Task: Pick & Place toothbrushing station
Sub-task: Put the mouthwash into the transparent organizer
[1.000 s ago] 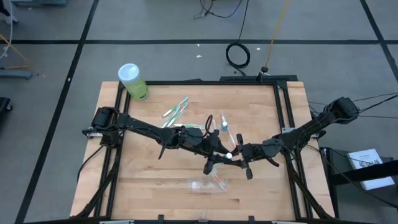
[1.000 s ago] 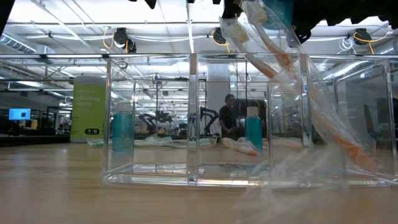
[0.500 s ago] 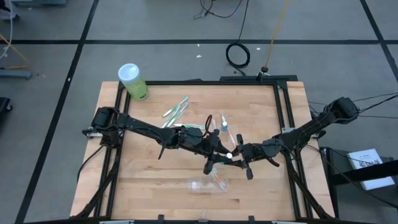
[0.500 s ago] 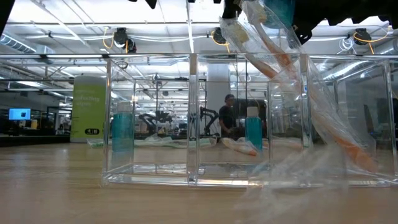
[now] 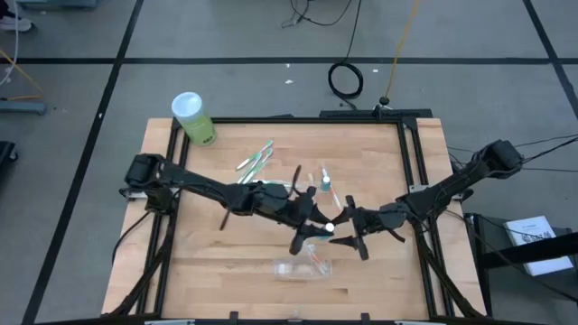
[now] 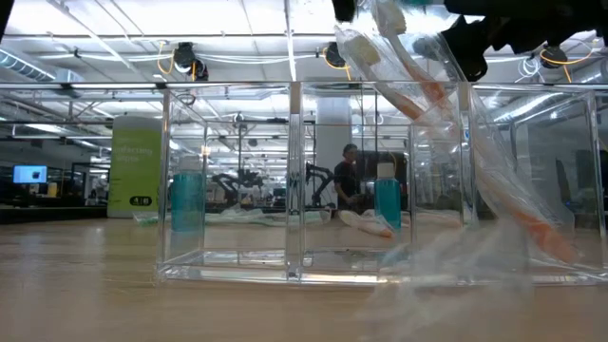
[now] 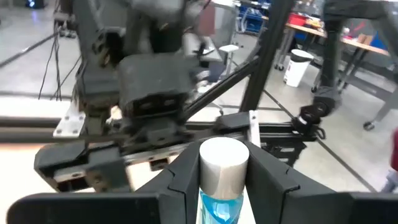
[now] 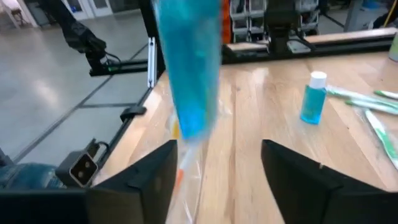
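Change: right hand (image 5: 346, 236) has let its fingers spread wide since a second ago, and the left arm has swung a little toward 7 o'clock; the pouch leans as it did
Left hand (image 5: 307, 226): just left of the worktop's centre, closed narrowly on a small blue tube (image 7: 219, 196); the white cap stands up between the two fingers in its wrist view, so the tube is carried upright, probably so it goes into the clear bin bottom-first
Right hand: touching-close to the left one on its 3 o'clock side, fingers (image 8: 152, 171) apart; in its wrist view the blurred blue tube hangs in the gap before the pouch's film, gripped by neither finger
Clear pouch (image 6: 475, 180): rests slanted in the clear bin, an orange-handled toothbrush (image 6: 494, 195) already inside; neither hand holds it
Clear bin (image 5: 302, 267): at 6 o'clock of the hands, near the front edge; an open-topped divided box, likely where the held tube ends up
Waiting items: second blue tube (image 5: 325, 185) upright at 12 o'clock of the hands, green toothbrushes (image 5: 256, 160) lying flat at 10 o'clock, well apart from the pouch
Green canister (image 5: 193, 118): far corner at 10 o'clock, out of the way
Worktop (image 5: 208, 244): bare wood toward 8 o'clock
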